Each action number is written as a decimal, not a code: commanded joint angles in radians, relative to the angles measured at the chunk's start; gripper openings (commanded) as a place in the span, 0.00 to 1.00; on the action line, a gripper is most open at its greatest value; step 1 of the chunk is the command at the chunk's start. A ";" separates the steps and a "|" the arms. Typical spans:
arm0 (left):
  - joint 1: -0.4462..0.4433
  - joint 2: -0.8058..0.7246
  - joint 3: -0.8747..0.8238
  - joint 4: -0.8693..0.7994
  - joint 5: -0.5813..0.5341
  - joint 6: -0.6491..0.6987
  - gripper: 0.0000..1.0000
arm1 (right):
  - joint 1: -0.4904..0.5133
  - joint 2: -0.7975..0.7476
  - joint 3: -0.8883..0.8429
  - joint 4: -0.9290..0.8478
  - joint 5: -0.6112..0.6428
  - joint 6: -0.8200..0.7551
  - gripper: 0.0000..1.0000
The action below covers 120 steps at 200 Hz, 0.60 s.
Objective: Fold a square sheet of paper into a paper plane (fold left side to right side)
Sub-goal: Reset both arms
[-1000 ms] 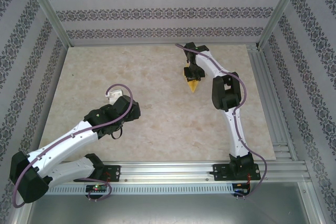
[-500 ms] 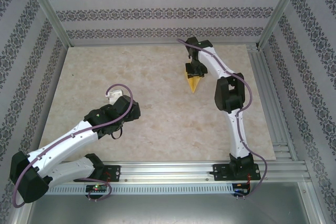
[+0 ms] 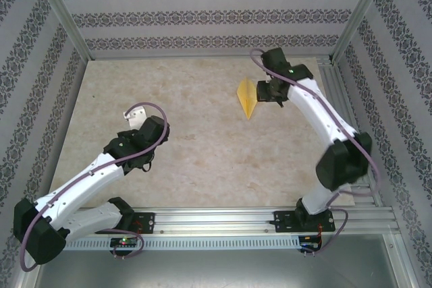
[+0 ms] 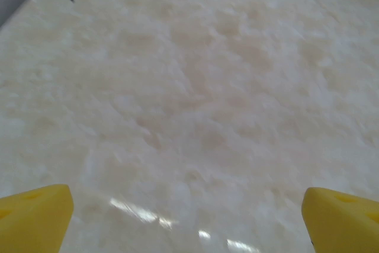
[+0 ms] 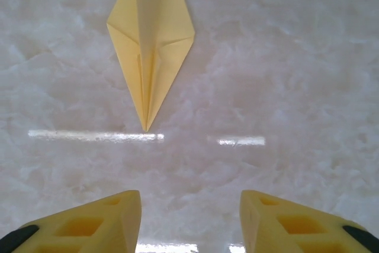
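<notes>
Pale-yellow paper plane (image 3: 248,98), top view: flat on the table (image 3: 202,153), just beside the right claw (image 3: 264,91), on the side facing the left arm, not touching. It's a slim dart, tip toward the arm bases. Left claw (image 3: 131,117) is well apart from it, so the right arm is clearly the nearer 1.

Left wrist: left claw (image 4: 186,202) spread wide, 2 yellow fingertips (image 4: 35,211) with bare table between them, nothing held.

Right wrist: right claw (image 5: 189,205) jaws parted, only table between them, gripping nothing. Plane (image 5: 151,34) lies ahead of the fingers and clear of them. Its tip points back at the claw, long axis running straight away, slightly left of the jaw centreline. Centre crease visible.

My read: the plane is folded and needs no further pinch or press from the right arm. It needs to back away from the plane, staying open.
</notes>
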<state>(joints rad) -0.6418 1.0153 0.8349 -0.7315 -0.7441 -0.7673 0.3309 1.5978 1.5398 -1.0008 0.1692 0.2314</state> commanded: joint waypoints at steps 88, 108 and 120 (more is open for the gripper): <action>0.165 0.035 -0.164 0.351 -0.461 0.266 1.00 | -0.206 -0.560 -0.830 0.759 0.171 -0.041 0.98; 0.209 -0.005 -0.268 0.606 -0.292 0.495 1.00 | -0.243 -0.553 -0.980 0.986 0.211 -0.102 0.98; 0.236 -0.046 -0.347 0.782 -0.158 0.601 1.00 | -0.262 -0.515 -1.063 1.142 0.251 -0.117 0.98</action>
<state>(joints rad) -0.4538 1.0340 0.5983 -0.3161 -1.0878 -0.4595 0.0990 1.0401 0.6083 -0.2363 0.3283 0.1780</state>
